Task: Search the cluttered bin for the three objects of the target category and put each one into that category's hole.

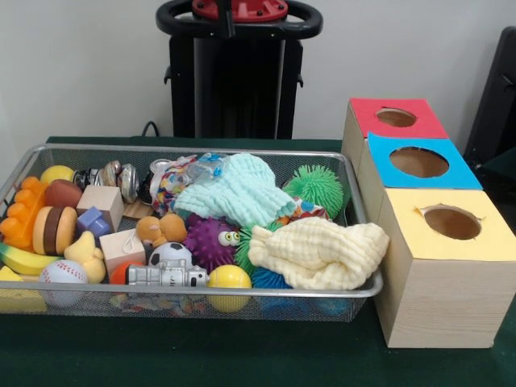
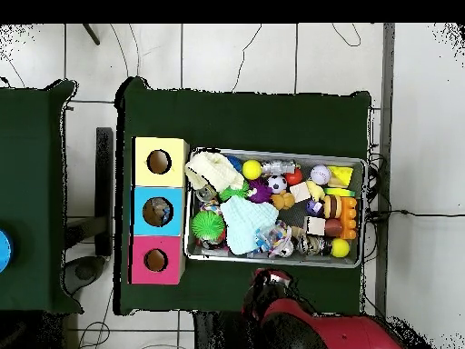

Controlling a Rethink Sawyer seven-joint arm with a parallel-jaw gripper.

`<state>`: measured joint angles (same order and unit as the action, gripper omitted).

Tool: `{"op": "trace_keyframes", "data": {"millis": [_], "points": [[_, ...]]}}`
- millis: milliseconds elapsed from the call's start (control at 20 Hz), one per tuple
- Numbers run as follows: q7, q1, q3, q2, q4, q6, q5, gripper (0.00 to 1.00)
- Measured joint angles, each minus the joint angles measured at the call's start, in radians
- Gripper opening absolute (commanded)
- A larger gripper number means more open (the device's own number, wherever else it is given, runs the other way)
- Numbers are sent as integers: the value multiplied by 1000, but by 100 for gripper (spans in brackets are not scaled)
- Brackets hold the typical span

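Note:
A wire mesh bin [image 1: 355,292] [image 2: 272,152] holds a heap of toys. On top lie a pale blue cloth [image 1: 235,192] [image 2: 243,223] and a cream yellow cloth [image 1: 318,254] [image 2: 211,168]. Around them sit a green spiky ball [image 1: 316,185] [image 2: 209,225], a purple spiky ball with eyes [image 1: 208,240], a soccer ball [image 1: 169,255], a yellow ball [image 1: 229,277], a baseball [image 1: 63,272] and a toy burger [image 1: 56,229]. Beside the bin stand three boxes with round holes: red [image 1: 395,118], blue [image 1: 419,162] and yellow [image 1: 451,222]. The arm's end [image 2: 269,284] is folded back outside the bin.
Wooden blocks [image 1: 101,201], a banana [image 1: 24,260], an orange toy [image 1: 18,211] and a silver figure [image 1: 165,276] crowd the bin's left part in the front view. Dark green cloth [image 2: 245,114] covers the table. Cables run over the tiled floor.

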<state>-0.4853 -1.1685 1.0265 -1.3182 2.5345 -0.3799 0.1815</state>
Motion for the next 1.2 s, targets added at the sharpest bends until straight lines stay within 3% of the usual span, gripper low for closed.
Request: {"op": "trace_keyframes", "data": {"millis": [300, 650, 1000, 1200], "points": [[0, 103, -103, 82, -74, -9, 111, 0], [0, 115, -153, 157, -138, 12, 129, 0], [0, 265, -358, 281, -276, 69, 258, 0], [0, 312, -419, 336, -324, 93, 289, 0]]}}
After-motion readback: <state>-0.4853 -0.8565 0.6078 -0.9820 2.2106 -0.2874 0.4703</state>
